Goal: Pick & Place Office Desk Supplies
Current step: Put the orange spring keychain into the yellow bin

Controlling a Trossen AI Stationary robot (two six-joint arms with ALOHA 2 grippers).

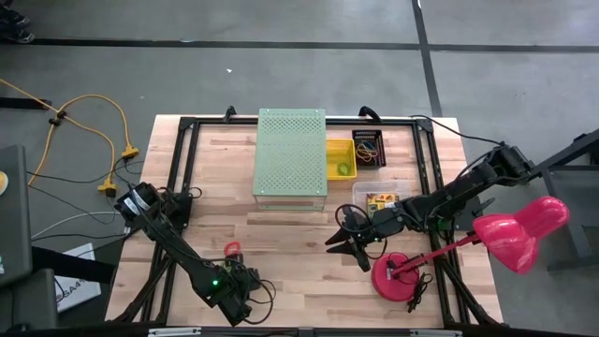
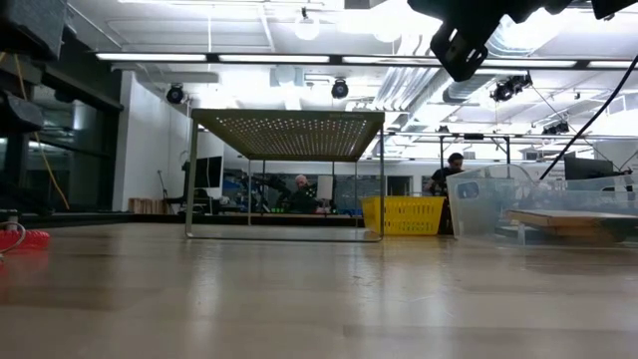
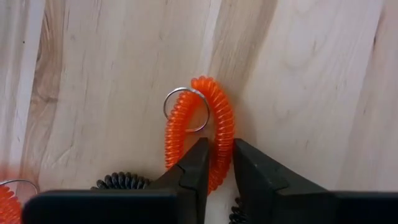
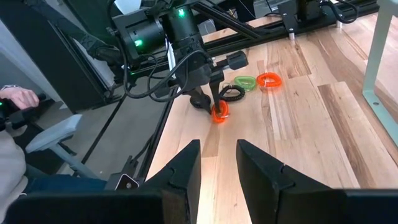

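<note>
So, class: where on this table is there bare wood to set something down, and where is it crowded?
Bare wood lies between the pale-green perforated box and the left gripper, and left of that box to the table frame. Crowded: around the yellow bin, the black tray, the right gripper and the pink lamp's base.

Wood table (image 1: 299,239), light planks w/ a black frame round the edge. On it: big pale-green box w/ holes (image 1: 291,154) near the back, yellow bin (image 1: 341,159) just beside it, dark tray (image 1: 368,148) w/ bands in it, clear tub (image 1: 374,198) nearby. Pink lamp base (image 1: 401,278) sits front right. Front left lie coil bands: orange (image 4: 219,112), black (image 4: 231,94), green (image 4: 245,82), red (image 4: 269,80).
</note>
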